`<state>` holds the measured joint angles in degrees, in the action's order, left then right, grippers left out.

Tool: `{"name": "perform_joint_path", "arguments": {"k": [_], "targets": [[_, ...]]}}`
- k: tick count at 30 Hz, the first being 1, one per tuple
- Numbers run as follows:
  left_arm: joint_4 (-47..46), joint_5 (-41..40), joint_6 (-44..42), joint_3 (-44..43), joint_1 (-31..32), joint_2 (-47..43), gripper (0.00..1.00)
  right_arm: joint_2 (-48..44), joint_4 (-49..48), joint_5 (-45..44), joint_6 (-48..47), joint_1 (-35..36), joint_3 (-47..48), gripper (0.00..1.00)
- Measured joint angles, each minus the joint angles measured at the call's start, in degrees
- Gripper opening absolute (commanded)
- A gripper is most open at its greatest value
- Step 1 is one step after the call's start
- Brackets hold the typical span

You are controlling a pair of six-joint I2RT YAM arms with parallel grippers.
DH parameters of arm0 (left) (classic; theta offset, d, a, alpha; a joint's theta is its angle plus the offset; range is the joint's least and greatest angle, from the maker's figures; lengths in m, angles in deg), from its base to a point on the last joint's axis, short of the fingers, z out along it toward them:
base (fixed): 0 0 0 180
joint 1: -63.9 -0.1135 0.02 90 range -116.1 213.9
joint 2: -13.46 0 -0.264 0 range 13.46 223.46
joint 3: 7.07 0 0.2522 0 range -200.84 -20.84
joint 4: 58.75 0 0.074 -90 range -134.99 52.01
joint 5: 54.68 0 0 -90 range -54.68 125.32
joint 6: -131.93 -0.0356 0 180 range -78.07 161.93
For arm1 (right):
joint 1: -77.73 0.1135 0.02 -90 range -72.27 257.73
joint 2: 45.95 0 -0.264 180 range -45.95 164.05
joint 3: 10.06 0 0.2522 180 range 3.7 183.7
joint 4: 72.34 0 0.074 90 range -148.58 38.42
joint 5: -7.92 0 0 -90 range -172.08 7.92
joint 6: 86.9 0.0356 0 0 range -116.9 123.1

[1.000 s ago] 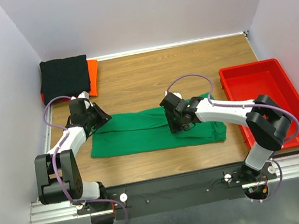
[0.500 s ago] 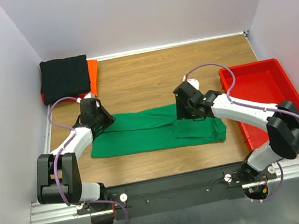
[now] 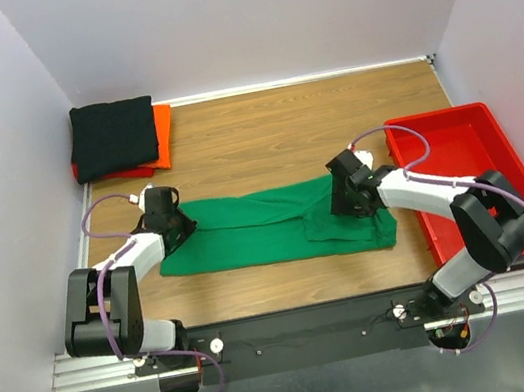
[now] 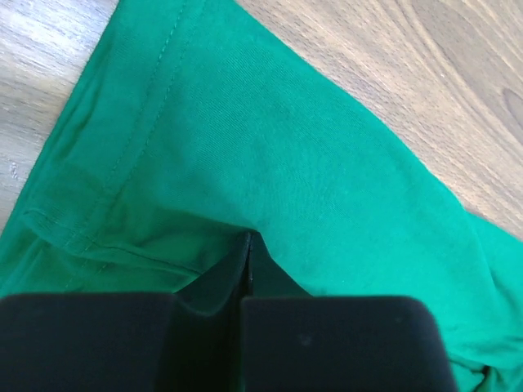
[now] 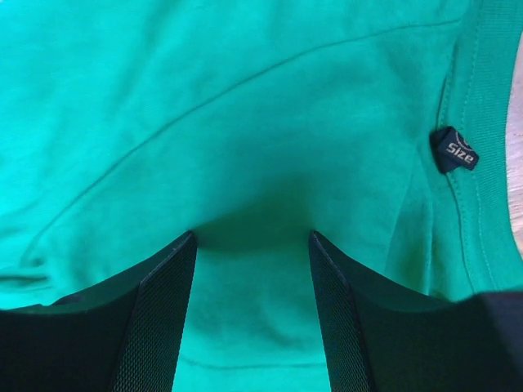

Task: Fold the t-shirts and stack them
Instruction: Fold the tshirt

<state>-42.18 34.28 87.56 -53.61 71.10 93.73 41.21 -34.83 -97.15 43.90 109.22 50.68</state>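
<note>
The green t-shirt (image 3: 248,234) lies folded into a long strip across the table's near middle. My left gripper (image 3: 178,226) sits at its far left corner. In the left wrist view the shirt (image 4: 270,147) lies under the left gripper's shut, empty finger tips. My right gripper (image 3: 348,203) stands low over the shirt's right part, near the collar. It is open (image 5: 252,237), its fingers pressing into the green cloth (image 5: 245,106) on either side of a flat patch. A folded black t-shirt (image 3: 114,136) lies on an orange-red one (image 3: 163,132) at the back left.
A rigid red tray (image 3: 451,114) stands along the right side, close to the right arm's elbow. Grey walls close in the table on the left, back and right. A black size label (image 5: 454,151) marks the shirt's collar beside the right fingers.
The left gripper slid a little nearer along the shirt's left corner and closed empty, its tips resting on the cloth. The right gripper opened and moved right and down onto the shirt's right part.
</note>
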Motion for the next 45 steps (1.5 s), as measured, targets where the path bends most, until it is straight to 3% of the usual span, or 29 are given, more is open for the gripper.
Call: {"name": "perform_joint_path", "arguments": {"k": [7, 14, 22, 29, 33, 38, 45], "targets": [[0.2, 0.3, -0.6, -0.2, 0.0, 0.0, 0.0, 4.3, -2.9, 4.2, -0.8, -6.4, 3.1, 0.64], [1.1, 2.2, -3.3, -2.6, 3.0, 2.2, 0.0, 22.1, -4.5, 7.4, -5.2, -11.3, 24.5, 0.66], [1.3, 6.4, -4.3, -5.8, 14.3, 6.0, 0.0, 42.1, -5.1, 11.6, -14.1, -12.1, 52.2, 0.68], [1.6, 10.5, -2.1, -5.0, 25.5, 5.7, 0.02, 52.1, -3.9, 13.6, -21.4, -12.1, 67.7, 0.71], [3.4, 12.5, -0.3, -1.8, 29.9, 1.8, 0.2, 55.5, -3.6, 15.3, -24.8, -12.1, 73.2, 0.78], [7.3, 14.1, -0.4, -1.6, 33.0, -4.4, 0.28, 58.2, -2.3, 16.7, -27.9, -12.1, 78.2, 0.87], [13.1, 5.9, -4.5, -13.2, 33.0, -6.2, 0.17, 57.6, -0.2, 16.9, -28.6, -12.1, 78.7, 0.87]]}}
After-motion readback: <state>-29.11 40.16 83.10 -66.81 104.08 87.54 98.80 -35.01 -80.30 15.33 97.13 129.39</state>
